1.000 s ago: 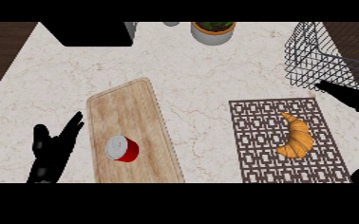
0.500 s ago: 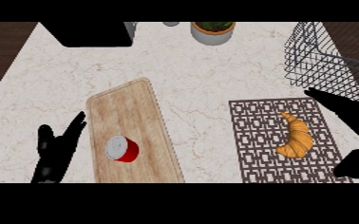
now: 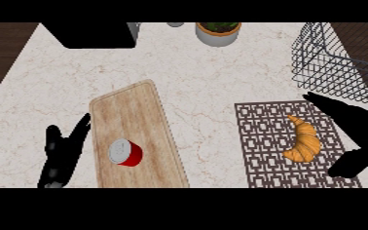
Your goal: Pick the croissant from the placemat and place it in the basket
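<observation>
Nearest, at the view's lower left, the left robot hand (image 3: 63, 152) rests on the pale marble bench (image 3: 201, 92) with its fingers straight and pointing away, holding nothing. Just to its right lies a long light wooden cutting board (image 3: 131, 108), and a small red can with a silver-white top (image 3: 126, 152) stands on the board's near half.

Across the bench to the right lies a dark brown lattice placemat (image 3: 260, 126), and the golden curved croissant (image 3: 305, 140) lies on the mat's right half. Its long axis runs roughly near to far, with both tips bending leftward and the rounded back facing right.

The right robot hand (image 3: 343, 113) comes in from the right edge, spread wide: the thumb shows low beside the croissant's near end, and the straight fingers reach leftward just beyond its far tip. No part of the robot hand appears to touch the pastry. So the croissant lies just left of the right palm, inside the open span. This robot hand is by far the nearer one; the left is well apart, past the board.

I judge that the coming move is a close across the croissant's length, thumb and fingers meeting its two ends.

Farther back on the right stands the dark wire basket (image 3: 316, 73), near the mat's far edge. A potted green plant in a grey pot (image 3: 218, 31) stands at the far edge.
</observation>
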Robot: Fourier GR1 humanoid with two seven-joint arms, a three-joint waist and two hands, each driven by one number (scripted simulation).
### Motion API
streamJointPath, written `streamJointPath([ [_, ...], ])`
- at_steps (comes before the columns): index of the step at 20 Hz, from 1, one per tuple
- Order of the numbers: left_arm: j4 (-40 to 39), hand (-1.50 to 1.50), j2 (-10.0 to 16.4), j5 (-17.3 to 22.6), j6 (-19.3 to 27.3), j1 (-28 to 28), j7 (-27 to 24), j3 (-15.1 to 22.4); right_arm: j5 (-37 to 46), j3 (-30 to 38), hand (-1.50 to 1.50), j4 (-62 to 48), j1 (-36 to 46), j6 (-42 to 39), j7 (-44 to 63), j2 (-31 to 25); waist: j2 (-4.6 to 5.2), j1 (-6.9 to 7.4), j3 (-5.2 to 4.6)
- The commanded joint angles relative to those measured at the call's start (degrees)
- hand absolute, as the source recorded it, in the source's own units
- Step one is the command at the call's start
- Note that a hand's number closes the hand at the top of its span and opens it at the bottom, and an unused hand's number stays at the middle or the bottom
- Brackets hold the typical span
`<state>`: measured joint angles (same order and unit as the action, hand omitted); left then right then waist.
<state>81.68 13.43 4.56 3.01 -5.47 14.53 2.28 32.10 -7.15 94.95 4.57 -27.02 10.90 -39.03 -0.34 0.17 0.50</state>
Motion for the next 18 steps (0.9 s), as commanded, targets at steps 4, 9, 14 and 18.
streamJointPath([
  [4,2.33,0.00,-0.56,0.28,-2.50,-6.39,-0.04,0.47,3.75,-0.06,-1.50,-2.25,1.84,0.11,-1.24,3.54,0.31,0.26,-0.49],
  [9,-0.73,0.00,0.48,0.90,-3.86,-1.63,1.60,-2.62,8.96,-1.27,-1.50,-7.64,3.57,2.02,-2.80,6.82,0.38,0.13,-0.49],
  [14,1.86,0.00,-2.13,-0.55,-1.74,-2.55,3.38,-0.83,11.61,-2.87,-1.50,-8.14,1.73,-0.39,-0.45,6.92,0.32,0.00,-0.49],
  [18,0.94,0.00,-1.85,-1.13,-2.46,-5.33,0.24,-2.05,13.21,-2.13,-1.50,-9.96,1.14,1.46,-2.65,8.24,0.30,-0.05,-0.50],
])
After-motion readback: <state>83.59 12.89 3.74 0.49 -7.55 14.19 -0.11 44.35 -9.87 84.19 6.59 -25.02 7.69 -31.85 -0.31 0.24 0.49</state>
